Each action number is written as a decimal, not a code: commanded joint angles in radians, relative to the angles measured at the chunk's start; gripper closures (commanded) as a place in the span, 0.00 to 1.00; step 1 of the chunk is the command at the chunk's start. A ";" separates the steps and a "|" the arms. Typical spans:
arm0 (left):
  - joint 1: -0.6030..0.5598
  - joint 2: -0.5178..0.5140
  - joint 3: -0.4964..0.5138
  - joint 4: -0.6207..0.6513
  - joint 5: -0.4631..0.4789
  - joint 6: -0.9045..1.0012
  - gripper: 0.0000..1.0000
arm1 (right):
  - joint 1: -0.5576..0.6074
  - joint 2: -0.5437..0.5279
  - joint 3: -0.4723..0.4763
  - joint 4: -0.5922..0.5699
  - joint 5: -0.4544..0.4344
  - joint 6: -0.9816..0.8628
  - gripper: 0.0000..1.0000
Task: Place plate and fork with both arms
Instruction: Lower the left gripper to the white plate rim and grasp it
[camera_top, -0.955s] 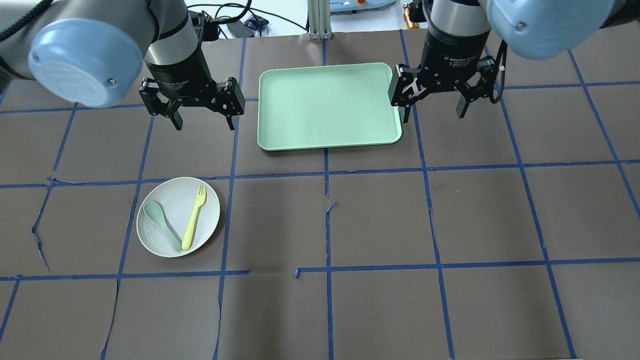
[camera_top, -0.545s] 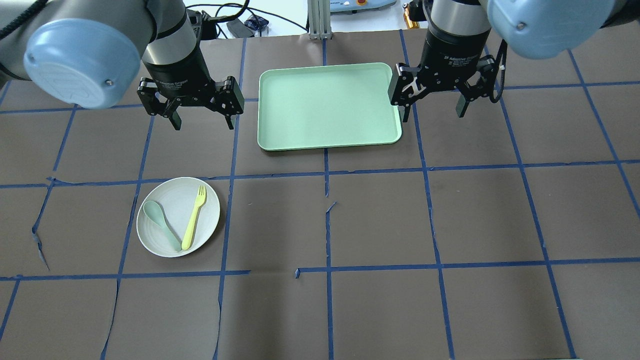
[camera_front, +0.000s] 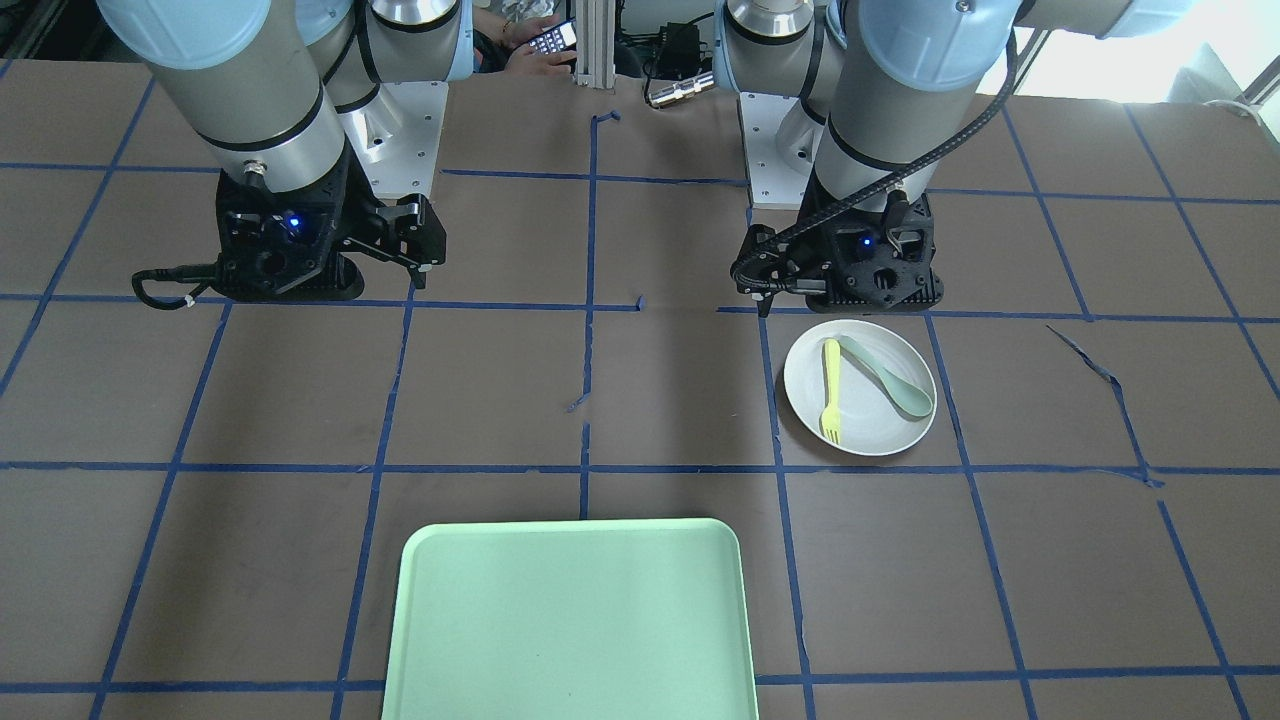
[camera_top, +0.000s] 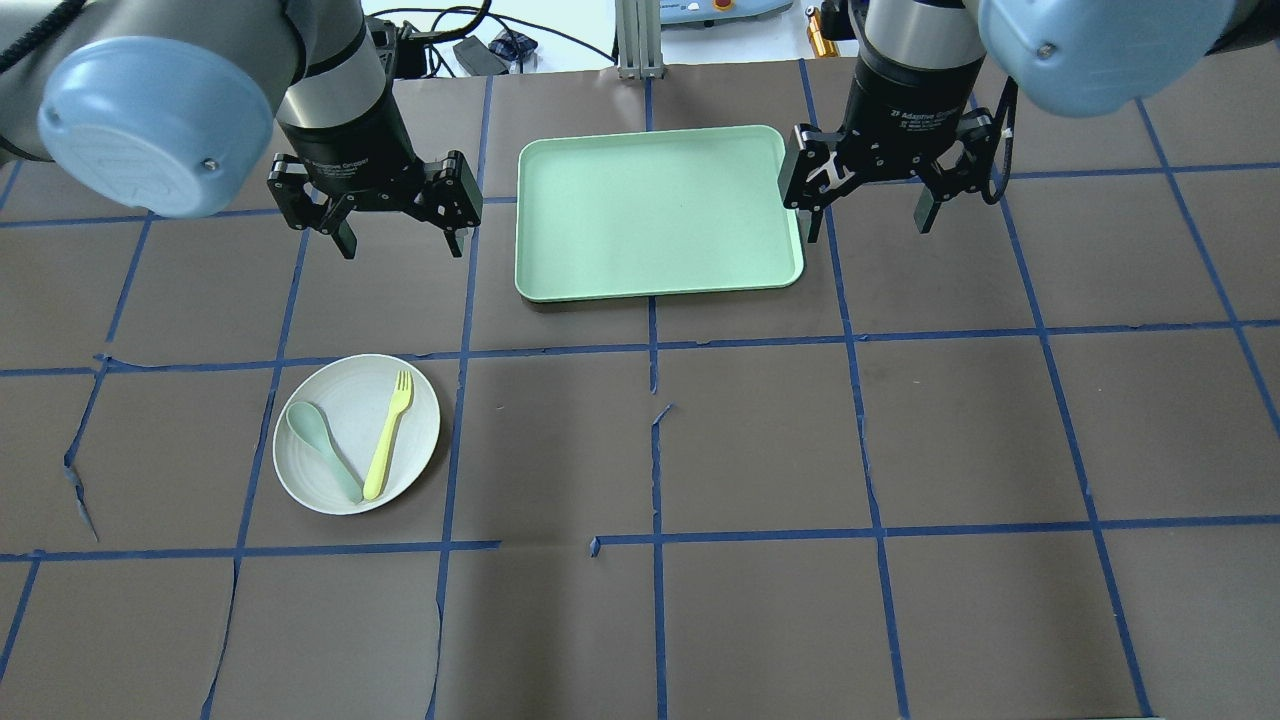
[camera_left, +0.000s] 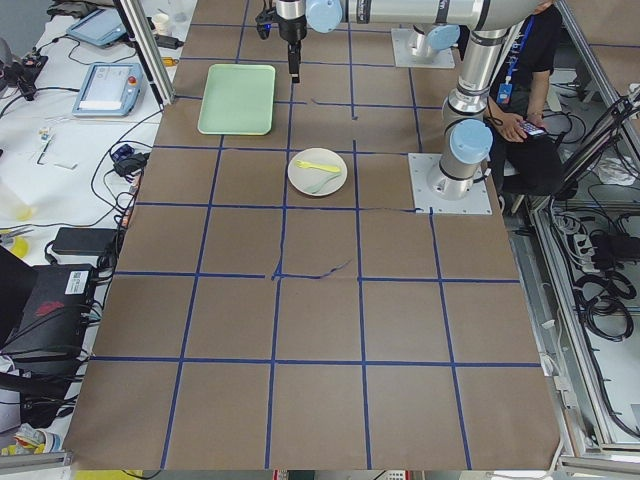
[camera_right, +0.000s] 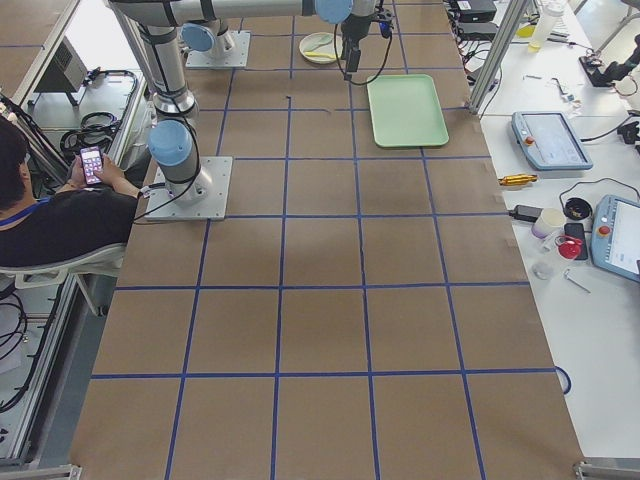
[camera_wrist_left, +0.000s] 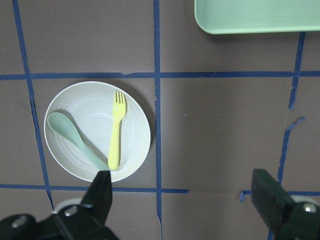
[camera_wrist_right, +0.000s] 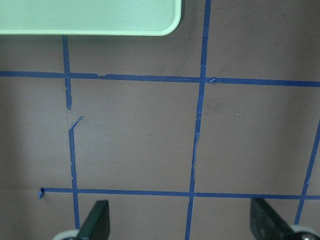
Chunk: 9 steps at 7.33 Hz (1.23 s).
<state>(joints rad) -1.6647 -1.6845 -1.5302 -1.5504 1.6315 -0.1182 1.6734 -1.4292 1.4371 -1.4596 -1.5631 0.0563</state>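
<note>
The off-white plate (camera_top: 412, 440) lies on the table's near left, and it also shows in the front view (camera_front: 870, 425) and the left wrist view (camera_wrist_left: 135, 135). On it lie the pale-yellow fork (camera_top: 389, 434) (camera_wrist_left: 116, 131) and a green-grey spoon (camera_top: 322, 436), set in a V. My left gripper (camera_top: 402, 245) is open and empty, raised above the table beyond the plate. My right gripper (camera_top: 868, 230) is open and empty, raised just right of the tray. Both wrist views show wide-apart fingers with nothing between them.
A mint-green rectangular tray (camera_top: 655, 210) lies at the far middle between the two grippers, with nothing on it. Blue tape lines grid the brown table cover. The arm bases (camera_front: 400, 130) stand at the robot's side. A seated person (camera_right: 60, 200) is beside the table.
My left gripper has shifted only very slightly to the left. The right gripper, plate, fork and spoon have hardly moved.
</note>
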 joint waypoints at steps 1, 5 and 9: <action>0.096 0.008 -0.084 0.006 -0.007 0.002 0.00 | -0.001 0.006 0.008 -0.025 0.000 -0.001 0.00; 0.360 0.009 -0.333 0.166 -0.013 0.026 0.02 | -0.001 0.015 0.017 -0.028 -0.003 0.002 0.00; 0.578 -0.014 -0.588 0.431 -0.070 0.225 0.24 | -0.001 0.022 0.020 -0.031 -0.002 0.002 0.00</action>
<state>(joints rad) -1.1345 -1.6877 -2.0663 -1.1707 1.5743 0.0612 1.6720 -1.4114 1.4571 -1.4887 -1.5652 0.0576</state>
